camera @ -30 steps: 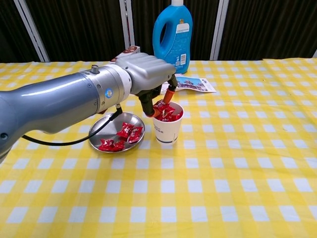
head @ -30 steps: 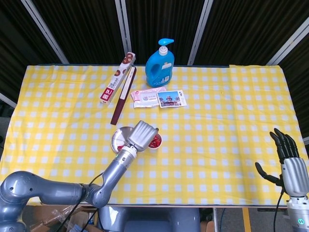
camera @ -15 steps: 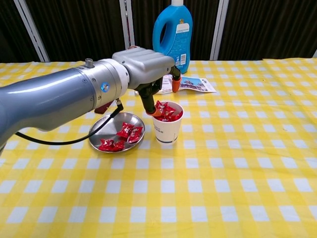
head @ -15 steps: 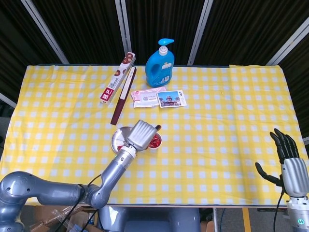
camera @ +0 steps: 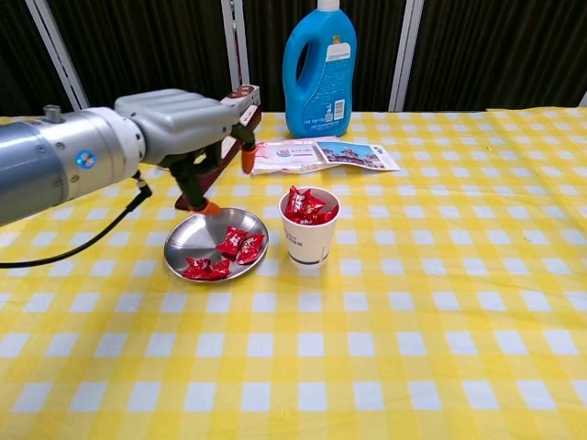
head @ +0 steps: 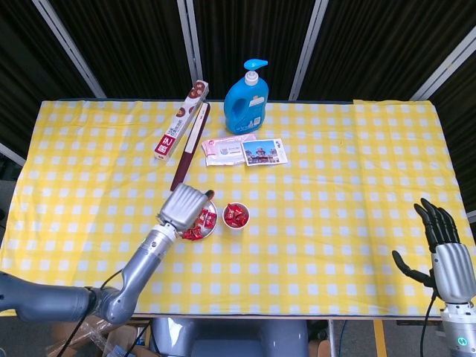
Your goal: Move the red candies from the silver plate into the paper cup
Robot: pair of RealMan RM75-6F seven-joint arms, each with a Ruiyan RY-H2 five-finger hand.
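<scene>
A moment ago the left hand (camera: 188, 124) was over the paper cup (camera: 309, 236), and now it is back over the silver plate (camera: 188, 241), a little left of the middle of the chest view. Its fingers are apart and it holds nothing, so the candy it carried looks to be in the cup now. The cup stands just right of the plate, and red candies (camera: 307, 205) are piled up to its top. More red candies (camera: 227, 254) lie on the right side of the plate, so the job is not done yet. The hand seems ready to reach down and pick the next one. The right hand (head: 443, 249) is far away at the lower right corner of the head view, over the table corner, with its fingers spread and nothing in it. At the top of the table stand a blue bottle (camera: 319, 62), a long box (head: 181, 129), and some flat packets (camera: 326, 154). None of them are near the plate.
</scene>
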